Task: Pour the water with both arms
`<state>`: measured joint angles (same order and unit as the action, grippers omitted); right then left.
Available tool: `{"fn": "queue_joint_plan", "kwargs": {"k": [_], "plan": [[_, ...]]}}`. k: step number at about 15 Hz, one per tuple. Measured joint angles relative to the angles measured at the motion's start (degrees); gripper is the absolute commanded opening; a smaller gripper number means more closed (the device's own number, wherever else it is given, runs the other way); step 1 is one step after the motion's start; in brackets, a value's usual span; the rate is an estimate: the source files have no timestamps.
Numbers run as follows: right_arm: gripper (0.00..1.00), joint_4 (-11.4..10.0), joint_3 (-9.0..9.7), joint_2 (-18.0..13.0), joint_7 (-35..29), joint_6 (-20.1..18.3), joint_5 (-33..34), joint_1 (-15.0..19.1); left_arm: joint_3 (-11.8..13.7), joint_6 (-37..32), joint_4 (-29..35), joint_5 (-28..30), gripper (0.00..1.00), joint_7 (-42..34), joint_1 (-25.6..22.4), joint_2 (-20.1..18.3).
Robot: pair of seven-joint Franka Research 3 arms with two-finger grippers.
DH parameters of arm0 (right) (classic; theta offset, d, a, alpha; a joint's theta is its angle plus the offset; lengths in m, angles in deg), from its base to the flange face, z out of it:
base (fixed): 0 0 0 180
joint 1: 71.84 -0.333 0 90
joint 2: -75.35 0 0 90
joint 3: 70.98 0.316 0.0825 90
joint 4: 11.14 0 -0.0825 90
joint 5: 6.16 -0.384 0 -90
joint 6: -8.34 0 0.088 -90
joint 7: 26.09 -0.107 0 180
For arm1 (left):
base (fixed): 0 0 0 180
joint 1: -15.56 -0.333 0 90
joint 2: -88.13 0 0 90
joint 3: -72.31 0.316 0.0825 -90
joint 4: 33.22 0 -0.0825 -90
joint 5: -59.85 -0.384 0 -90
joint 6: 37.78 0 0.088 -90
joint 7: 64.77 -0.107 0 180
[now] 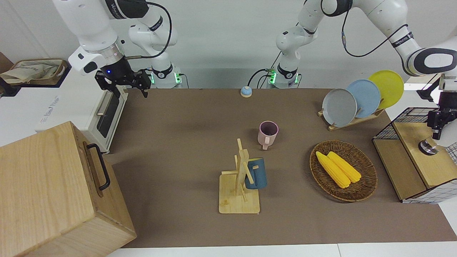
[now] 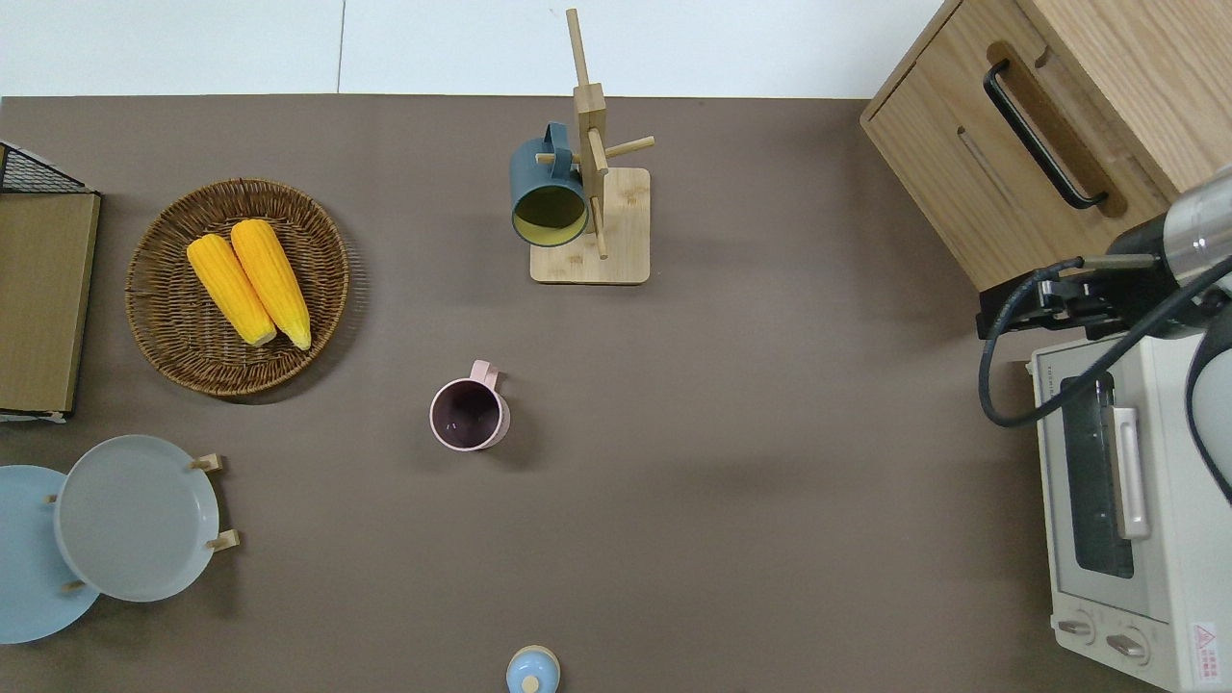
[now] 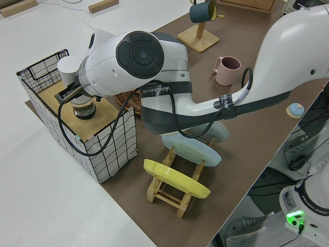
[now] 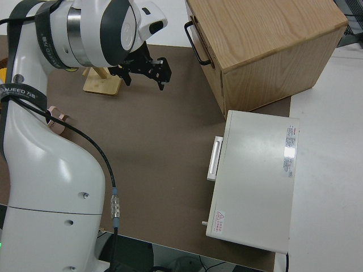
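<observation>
A tall white container with a clear base (image 1: 428, 147) (image 3: 82, 107) stands on the wooden top of a wire crate (image 1: 410, 135) at the left arm's end of the table. My left gripper (image 1: 436, 136) hangs at the container; the arm hides its fingers in the left side view. No stream of water shows. A pink mug (image 1: 267, 132) (image 2: 469, 414) stands upright mid-table, apart from both grippers. My right gripper (image 1: 125, 90) (image 4: 144, 84) (image 2: 1001, 313) hovers open and empty at the table's edge, between the toaster oven and the wooden box.
A blue mug (image 2: 549, 197) hangs on a wooden mug tree (image 2: 592, 226). A wicker basket (image 2: 173, 356) holds two corn cobs. A plate rack (image 1: 357, 119), a toaster oven (image 2: 1126, 500), a wooden box (image 1: 53, 185) and a small blue knob (image 1: 245, 91) line the table's edges.
</observation>
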<state>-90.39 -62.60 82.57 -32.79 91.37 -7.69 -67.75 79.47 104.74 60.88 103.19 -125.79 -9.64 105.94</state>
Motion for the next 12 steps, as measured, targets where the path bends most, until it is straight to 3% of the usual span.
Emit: {"fn": "queue_joint_plan", "kwargs": {"k": [6,12], "plan": [[0.985,0.00,0.00,0.00,0.00,0.00,0.00,0.00,0.53,-1.09,-0.74,0.20,1.00,1.32,-0.08,0.00],[0.985,0.00,0.00,0.00,0.00,0.00,0.00,0.00,0.64,-14.79,-7.72,-16.68,1.00,14.91,-0.49,-0.75]]}}
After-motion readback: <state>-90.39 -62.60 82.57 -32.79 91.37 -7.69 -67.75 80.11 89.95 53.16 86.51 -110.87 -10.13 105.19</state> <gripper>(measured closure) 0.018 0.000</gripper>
